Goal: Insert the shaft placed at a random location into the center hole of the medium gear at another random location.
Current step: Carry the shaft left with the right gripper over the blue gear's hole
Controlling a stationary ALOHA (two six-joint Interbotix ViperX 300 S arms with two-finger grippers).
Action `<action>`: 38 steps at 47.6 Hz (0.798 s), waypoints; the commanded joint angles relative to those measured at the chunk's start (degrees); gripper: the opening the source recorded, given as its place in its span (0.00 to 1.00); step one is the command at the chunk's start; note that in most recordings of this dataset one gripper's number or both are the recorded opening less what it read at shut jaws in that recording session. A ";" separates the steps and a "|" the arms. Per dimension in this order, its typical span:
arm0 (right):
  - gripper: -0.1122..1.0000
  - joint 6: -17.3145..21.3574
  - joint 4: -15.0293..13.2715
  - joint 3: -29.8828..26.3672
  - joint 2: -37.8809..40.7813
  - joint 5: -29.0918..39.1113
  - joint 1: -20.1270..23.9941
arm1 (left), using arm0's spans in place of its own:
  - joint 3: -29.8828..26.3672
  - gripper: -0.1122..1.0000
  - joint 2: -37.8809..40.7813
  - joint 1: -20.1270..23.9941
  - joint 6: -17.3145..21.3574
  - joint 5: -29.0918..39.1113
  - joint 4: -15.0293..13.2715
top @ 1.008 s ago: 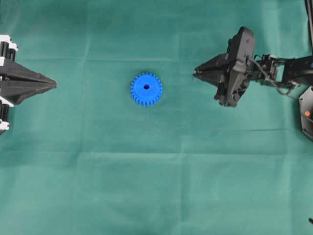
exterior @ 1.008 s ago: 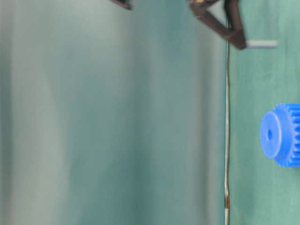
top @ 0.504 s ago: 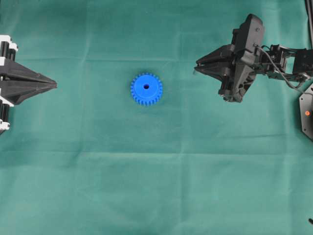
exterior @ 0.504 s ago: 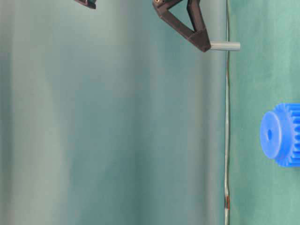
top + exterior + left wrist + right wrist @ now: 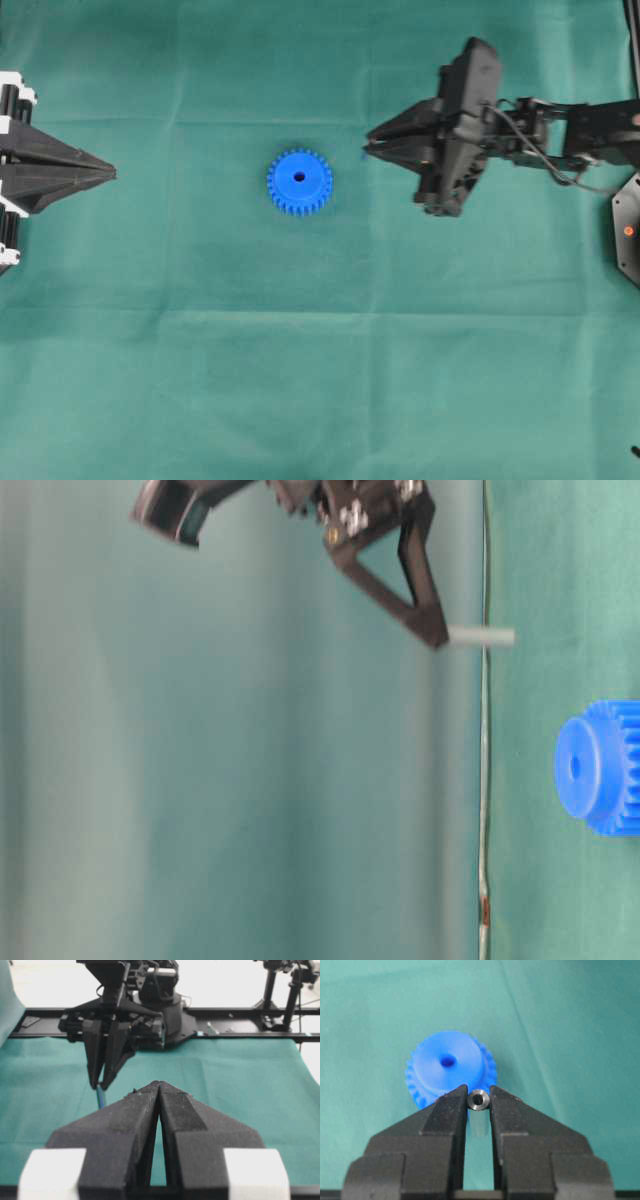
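Since a second ago, the right gripper (image 5: 368, 148) has shifted leftward in the overhead view, ending nearer the medium gear (image 5: 299, 182), though a clear strip of green cloth (image 5: 320, 380) separates them. The gear has not moved. It lies flat near the middle of the cloth, bright blue, with small teeth all round its rim.

Pinched between the black fingertips (image 5: 452, 1102) of the right gripper is the shaft (image 5: 479, 1100), a short silvery pin. In the right wrist view its round end faces the camera, with a small dark recess in the middle. In the table-level view, which is turned on its side, the shaft (image 5: 481, 636) sticks straight out from the fingertips toward the cloth and is clear of the gear (image 5: 598, 768). The center hole (image 5: 448, 1061) shows as a small dark circle in the gear's raised hub, just above and left of the shaft's end in the right wrist view.

At the far left edge of the overhead view sits the left gripper (image 5: 108, 174), well apart from the gear. Its two black fingers (image 5: 180, 1105) are pressed together to a point, holding nothing.
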 commanded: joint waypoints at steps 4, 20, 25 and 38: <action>0.22 -0.44 0.00 -6.77 4.04 -0.62 1.23 | -1.41 0.10 0.44 -0.18 0.00 -0.18 0.18; 0.22 -0.53 -0.18 -13.27 10.20 -0.53 2.11 | -1.41 0.10 0.35 -0.18 0.00 0.18 0.18; 0.22 -0.53 -0.18 -13.89 10.90 -0.53 2.11 | -1.41 0.10 0.35 -0.09 0.00 0.26 0.18; 0.22 -0.53 -0.18 -13.80 10.99 -0.53 2.11 | -1.41 0.10 0.35 -0.18 0.00 0.26 0.18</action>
